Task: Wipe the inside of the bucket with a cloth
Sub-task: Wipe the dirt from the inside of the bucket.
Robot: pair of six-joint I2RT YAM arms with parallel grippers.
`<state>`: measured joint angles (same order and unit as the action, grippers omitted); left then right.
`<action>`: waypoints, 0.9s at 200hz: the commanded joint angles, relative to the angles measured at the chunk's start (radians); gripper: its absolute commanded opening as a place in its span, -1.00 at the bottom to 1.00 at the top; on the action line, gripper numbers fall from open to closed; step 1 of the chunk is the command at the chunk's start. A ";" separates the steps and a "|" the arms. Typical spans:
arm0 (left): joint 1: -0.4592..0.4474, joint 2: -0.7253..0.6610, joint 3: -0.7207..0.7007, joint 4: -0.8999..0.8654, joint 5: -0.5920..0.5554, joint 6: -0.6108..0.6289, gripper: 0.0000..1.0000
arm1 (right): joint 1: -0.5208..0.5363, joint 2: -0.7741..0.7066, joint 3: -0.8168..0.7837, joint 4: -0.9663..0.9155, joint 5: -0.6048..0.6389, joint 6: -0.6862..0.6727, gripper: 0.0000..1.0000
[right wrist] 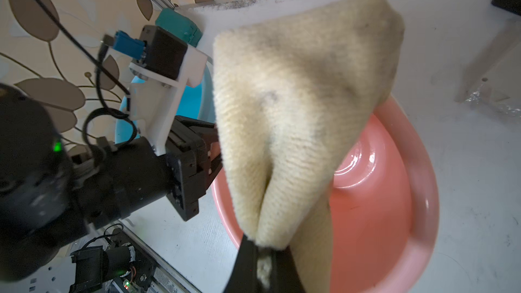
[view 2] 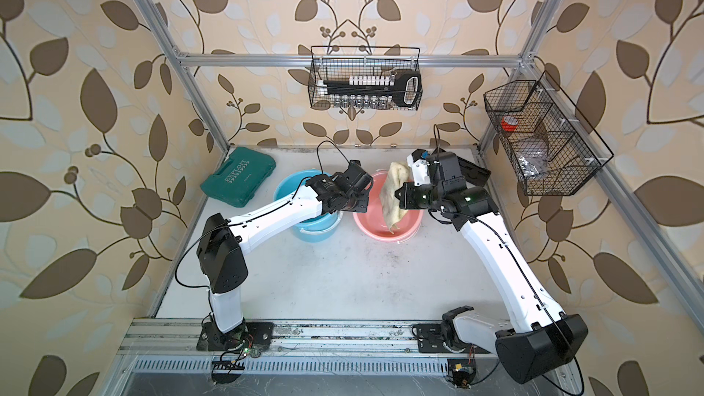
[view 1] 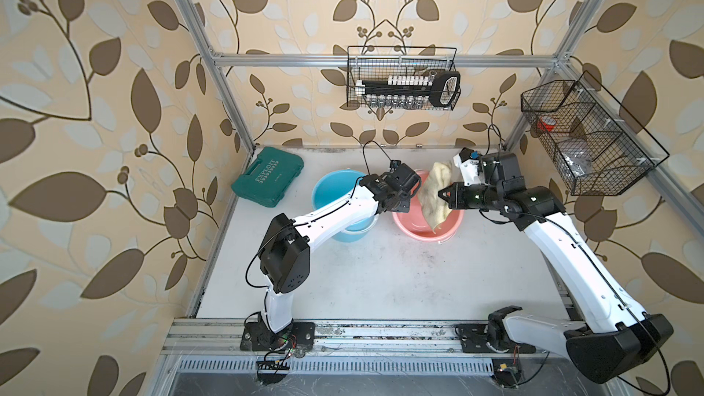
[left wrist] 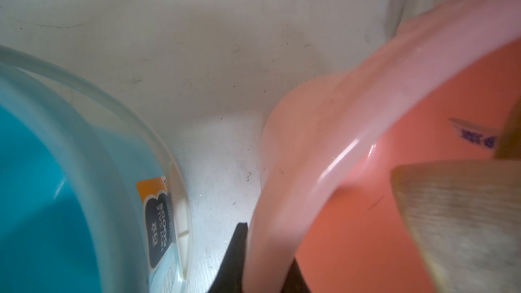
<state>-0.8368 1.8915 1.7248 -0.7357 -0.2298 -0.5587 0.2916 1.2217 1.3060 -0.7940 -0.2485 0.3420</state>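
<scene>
just left of centre, my left end effector [view 1: 405, 200] pinches the rim of the pink bucket [view 1: 413, 231]. the cloth [view 1: 432, 196] hangs over its middle, clamped in my right end effector [view 1: 441, 195]. i'd lower it, then press slowly along the wall.

Cloth [view 1: 434, 200]: soft, pale yellow w/ gray-brown dirty spots. It's bunched up and hangs in the air over the pink bucket [view 1: 409, 224]. R tool [right wrist: 263, 252] pinches one edge tight. Bucket is round, shiny & upright on the surface [view 1: 381, 280]. L tool [left wrist: 266, 266] nips its rim.
</scene>
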 commanded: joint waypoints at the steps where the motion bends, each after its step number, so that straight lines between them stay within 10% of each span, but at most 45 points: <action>1: -0.004 -0.072 0.030 -0.031 0.072 -0.038 -1.00 | 0.006 0.029 -0.036 0.080 0.087 0.045 -1.00; 62: -0.011 -0.134 -0.040 0.018 0.186 -0.046 -1.00 | 0.007 0.109 -0.017 0.129 0.256 0.131 -1.00; 180: -0.022 -0.115 -0.035 0.038 0.216 -0.039 -1.00 | 0.198 0.326 0.135 0.220 0.027 0.158 -1.00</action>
<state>-0.8356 1.8107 1.6547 -0.7475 -0.0685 -0.6136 0.4751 1.5326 1.4025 -0.6556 -0.1520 0.4835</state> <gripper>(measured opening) 0.147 0.050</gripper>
